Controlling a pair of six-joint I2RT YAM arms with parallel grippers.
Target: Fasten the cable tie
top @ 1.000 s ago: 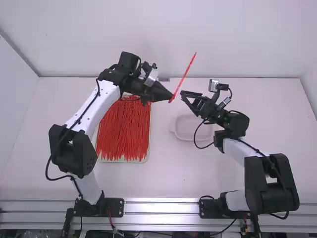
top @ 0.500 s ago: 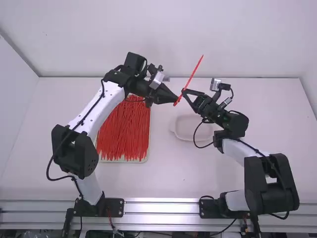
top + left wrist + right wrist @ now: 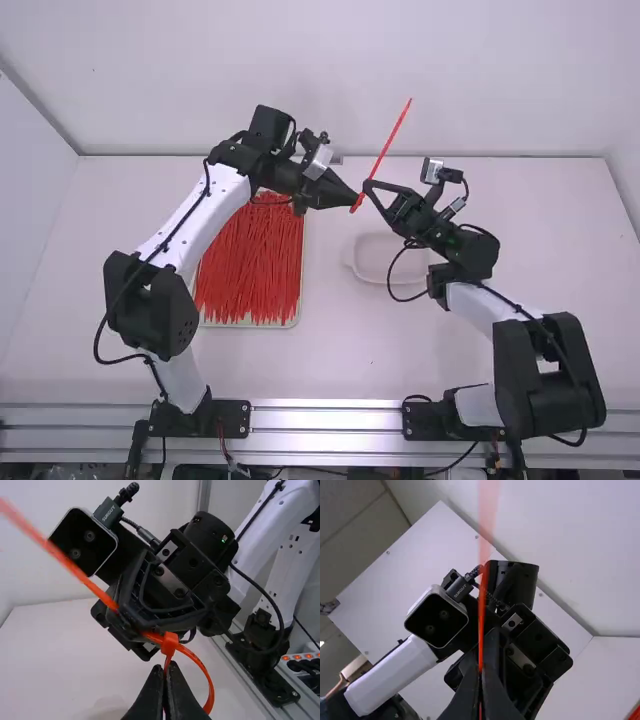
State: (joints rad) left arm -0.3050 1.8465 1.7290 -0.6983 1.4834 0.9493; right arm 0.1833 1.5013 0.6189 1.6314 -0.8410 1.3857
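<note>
A red cable tie [image 3: 392, 145] hangs in the air between my two grippers, above the middle of the table, its free tail slanting up and away. My left gripper [image 3: 347, 196] is shut on the tie just below its head [image 3: 169, 642], where the strap curls into a small loop [image 3: 204, 680]. In the left wrist view its own fingers [image 3: 156, 687] press together. My right gripper [image 3: 368, 186] meets it from the right and is shut on the strap [image 3: 483, 595] beside the head, fingers [image 3: 470, 690] pinched around it.
A flat tray [image 3: 296, 322] with a heap of dozens of red cable ties [image 3: 250, 260] lies under the left arm. A shallow white dish [image 3: 372, 262] sits on the table below the right gripper. Bare table lies to the far left and right.
The left gripper carried the tie to the right, up to the right gripper. The right gripper, open a second ago, has shut on the strap. The tail now points slightly higher.
</note>
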